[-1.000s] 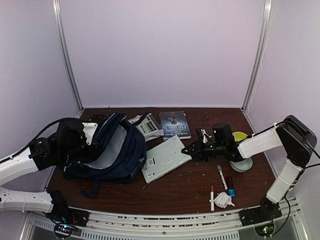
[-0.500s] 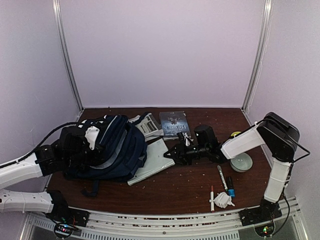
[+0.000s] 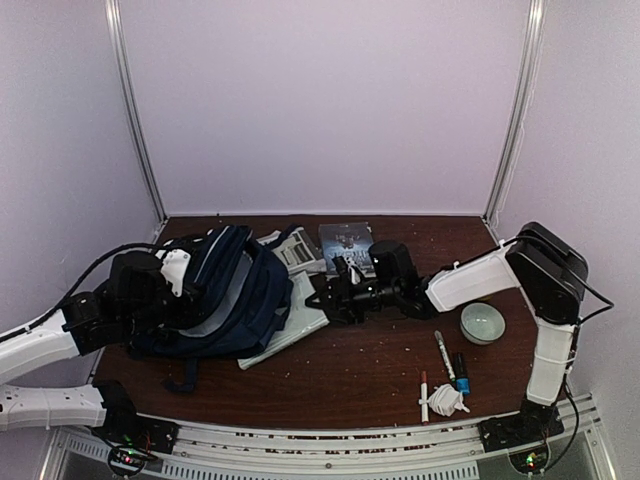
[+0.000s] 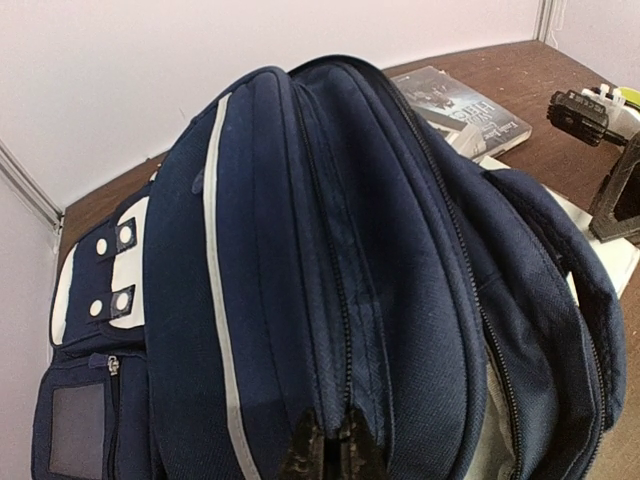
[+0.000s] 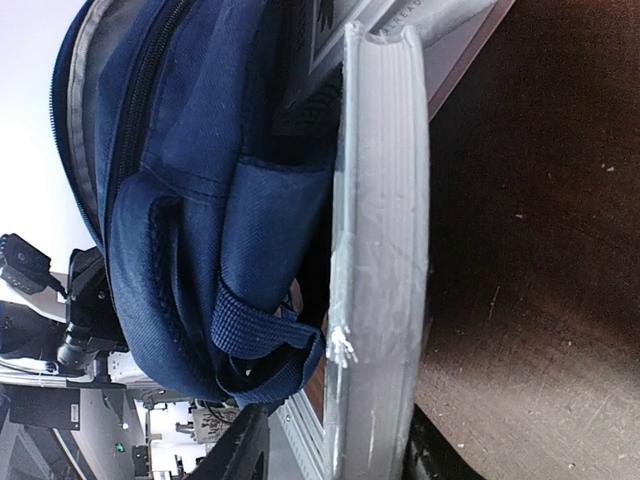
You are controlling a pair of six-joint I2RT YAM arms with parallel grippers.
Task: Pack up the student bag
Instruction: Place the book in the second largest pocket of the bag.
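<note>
Over the last second the right tool (image 5: 330, 455) travels from the right centre of the top view to the middle of the frame, and it drives the grey slab (image 3: 290, 325) ahead of it across the bench (image 3: 360, 375). The slab, which lay fully exposed beside the student bag (image 3: 235, 290), now has its far end hidden beneath the bag's lower edge. The right tool's jaws have also spread. In the right wrist view they stand on either side of the slab's edge with a visible gap on one side, so the slab is judged to be released rather than gripped. This indicates that the insertion push is at or near its end. The student bag lies on its side at the left centre of the top view, with its mouth facing the middle of the frame. The left tool (image 4: 325, 450) is pressed together on the fabric beside the zip and holds the opening up. Pale lining shows inside the main compartment. The views do not show whether the slab sits inside that compartment or only under the bag, and no other contents are visible. The pale bowl (image 3: 482, 325) at the right of the frame shows nothing inside. The dark-covered book (image 3: 350, 247) and the marker (image 3: 443, 352) lie outside the bag, so packing is judged incomplete.
</note>
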